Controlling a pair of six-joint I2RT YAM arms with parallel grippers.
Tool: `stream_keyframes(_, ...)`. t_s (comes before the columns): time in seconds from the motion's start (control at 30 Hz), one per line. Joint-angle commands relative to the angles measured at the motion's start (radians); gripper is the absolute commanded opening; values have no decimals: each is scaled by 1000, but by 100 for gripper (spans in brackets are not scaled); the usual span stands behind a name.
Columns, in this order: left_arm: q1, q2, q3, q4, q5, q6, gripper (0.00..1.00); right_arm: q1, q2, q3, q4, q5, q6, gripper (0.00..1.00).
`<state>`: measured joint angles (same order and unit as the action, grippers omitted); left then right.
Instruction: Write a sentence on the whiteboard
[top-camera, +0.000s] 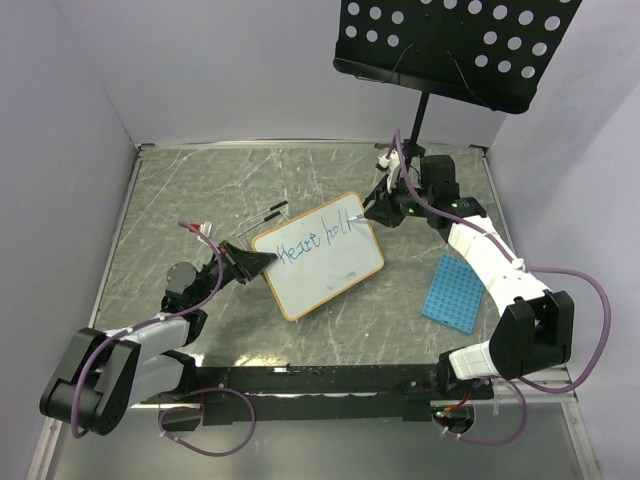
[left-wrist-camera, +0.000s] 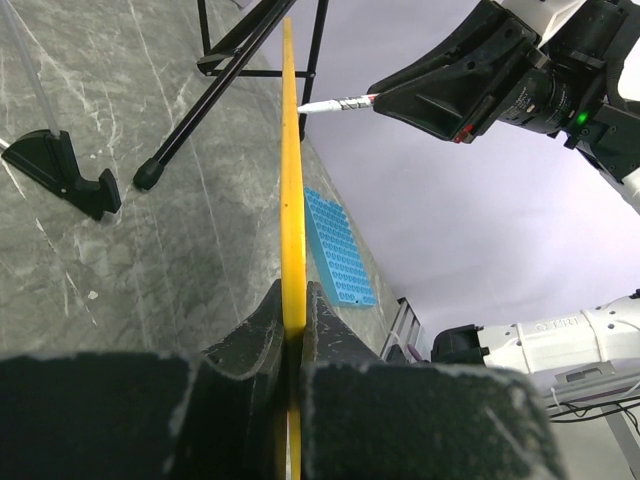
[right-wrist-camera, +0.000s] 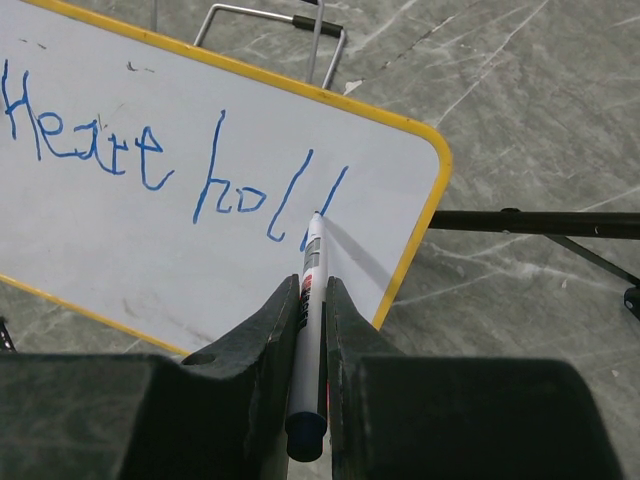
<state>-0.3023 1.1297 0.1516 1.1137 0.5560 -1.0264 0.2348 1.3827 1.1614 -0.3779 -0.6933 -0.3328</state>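
Whiteboard (top-camera: 330, 268) tilted, rim in left tool (top-camera: 262, 260)

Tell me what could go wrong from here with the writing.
The left gripper pinches the whiteboard only by its frame edge; pressure from the marker could pivot or slip it. The sentence runs close to the right frame, so further letters may run off. The right gripper might bump the nearby music-stand leg.

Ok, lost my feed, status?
Left claw shut on whiteboard edge. Right claw shut on marker, tip at board. Sentence two words in. Stand behind, not blocking.
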Motion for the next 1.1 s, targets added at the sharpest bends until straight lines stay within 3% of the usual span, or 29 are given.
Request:
stream_keyframes(0.0, 0, -8, 43, 173, 21, -41, 1, -5, 12, 35, 24, -21, 6, 0)
stream_keyframes(1.07, 0, -42, 23, 150, -2, -35, 1, 0, -10, 6, -41, -11, -40, 0)
